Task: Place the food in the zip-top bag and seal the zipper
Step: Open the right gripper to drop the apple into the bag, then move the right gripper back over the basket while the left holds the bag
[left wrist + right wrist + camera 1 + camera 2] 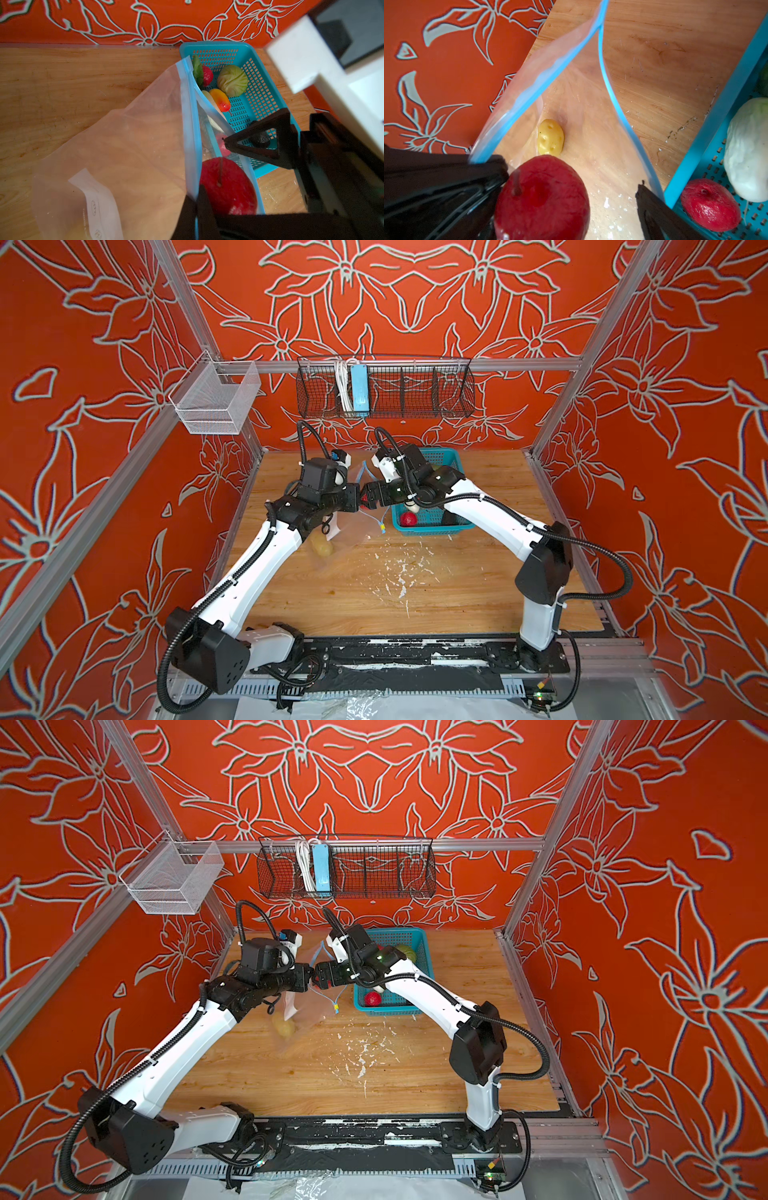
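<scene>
We note: left tool (195, 197) pinches zipper (188, 124) of zip-top bag (124, 145); right tool (573, 176) spread, red apple (542, 199) at bag mouth, yellow potato (550, 137) inside.

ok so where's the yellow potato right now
The yellow potato is inside the zip-top bag, at its bottom end resting on the wooden table, left of centre in both top views and to the left of the teal basket.

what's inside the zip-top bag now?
Yellow potato at the bottom; red fruit in the mouth, between the jaws of the open right tool. That fruit hides part of the bag.
</scene>
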Robot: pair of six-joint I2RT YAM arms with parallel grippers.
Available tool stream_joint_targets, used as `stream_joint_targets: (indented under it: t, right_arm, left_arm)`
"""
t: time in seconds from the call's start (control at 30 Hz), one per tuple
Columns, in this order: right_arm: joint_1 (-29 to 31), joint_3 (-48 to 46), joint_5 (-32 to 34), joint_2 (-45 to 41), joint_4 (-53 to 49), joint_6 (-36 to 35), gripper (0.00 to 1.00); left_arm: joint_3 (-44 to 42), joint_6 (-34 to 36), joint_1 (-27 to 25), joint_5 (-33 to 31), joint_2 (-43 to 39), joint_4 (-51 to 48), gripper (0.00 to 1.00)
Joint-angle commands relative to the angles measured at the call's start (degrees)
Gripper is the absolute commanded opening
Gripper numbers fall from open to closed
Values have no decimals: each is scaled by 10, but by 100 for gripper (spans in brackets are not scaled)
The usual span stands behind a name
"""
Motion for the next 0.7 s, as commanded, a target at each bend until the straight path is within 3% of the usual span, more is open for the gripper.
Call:
stream_joint_targets:
  t: [0.0,0.67]
  right_arm:
    - [6,30,-3,-25,5,-3,98]
    - [-4,40,27,-73,-28,-15,98]
  left_arm:
    - [10,6,1,6,-12,-4,0]
    - [4,3,2,10,-20,2,0]
